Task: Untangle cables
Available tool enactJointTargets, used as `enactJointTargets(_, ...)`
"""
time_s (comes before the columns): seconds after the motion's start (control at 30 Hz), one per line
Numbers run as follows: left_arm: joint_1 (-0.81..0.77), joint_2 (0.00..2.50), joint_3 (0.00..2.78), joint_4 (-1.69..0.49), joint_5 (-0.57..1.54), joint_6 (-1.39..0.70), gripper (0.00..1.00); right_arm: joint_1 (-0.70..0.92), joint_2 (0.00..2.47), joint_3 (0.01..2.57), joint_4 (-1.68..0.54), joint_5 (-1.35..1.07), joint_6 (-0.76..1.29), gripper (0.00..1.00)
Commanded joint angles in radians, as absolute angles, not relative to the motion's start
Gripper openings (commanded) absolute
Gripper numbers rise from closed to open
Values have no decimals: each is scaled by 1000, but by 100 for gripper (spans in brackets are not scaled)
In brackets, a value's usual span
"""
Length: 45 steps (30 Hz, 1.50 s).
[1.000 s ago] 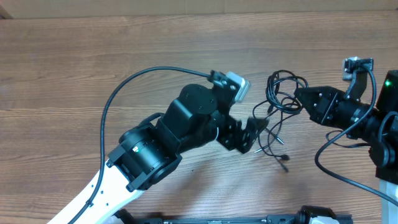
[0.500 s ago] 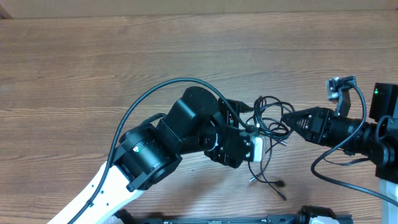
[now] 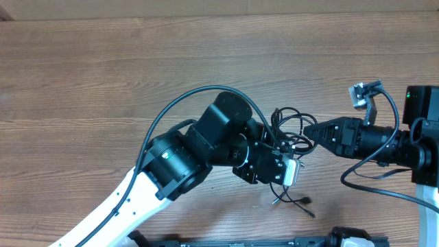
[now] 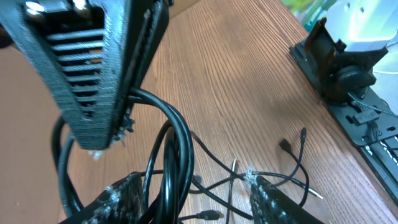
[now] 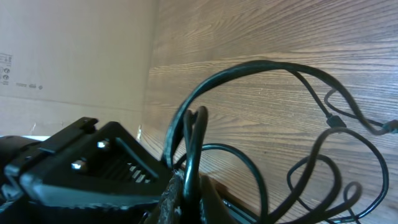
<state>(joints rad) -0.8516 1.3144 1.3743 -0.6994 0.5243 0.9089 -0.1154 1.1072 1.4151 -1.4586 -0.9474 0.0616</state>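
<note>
1. Right gripper [image 3: 310, 131] clamped on a loop of the cables [image 3: 291, 135], bunched at its tip.
2. Left gripper [image 4: 196, 190] fingers apart, straddling strands beside that tip.
3. I judge untangling barely begun; nothing separated.

The right gripper [image 3: 310, 130] has dragged the cables [image 3: 288, 118] left. The left gripper [image 3: 280, 143] has rolled over and moved in around them, jaws narrowing.

Overhead looks straight down on the table [image 3: 96, 75]; both wrist cameras sit close, sharing the cables [image 5: 261, 62]
</note>
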Motion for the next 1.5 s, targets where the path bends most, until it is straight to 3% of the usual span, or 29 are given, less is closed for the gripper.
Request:
enactJointTargets(0.0,-859,1330,1377,-699,548,921,47,-111,1103,1422,-1454,-990,47,4)
enactJointTargets(0.17,-859,1330,1377,-695,547,921,29,-111,1103,1422,-1453,-990,47,4)
enactJointTargets(0.27,-859,1330,1377,-694,547,921,4,-111,1103,1422,-1454,-990,47,4)
enactJointTargets(0.5,-859,1330,1377,-694,535,903,4,-111,1103,1422,-1453,-980,47,5)
enactJointTargets(0.57,-858,1330,1377,-672,461,793,4,-111,1103,1422,-1454,-913,47,33)
enactJointTargets(0.7,-858,1330,1377,-635,273,530,4,-112,1103,1421,-1454,-826,55,100)
enactJointTargets(1.07,-858,1327,1377,-494,271,218,4,-112,1103,1421,-1414,-830,342,100)
enactJointTargets(1.47,-858,1261,1377,-444,327,209,4,-112,1179,1421,-1409,-801,345,94)
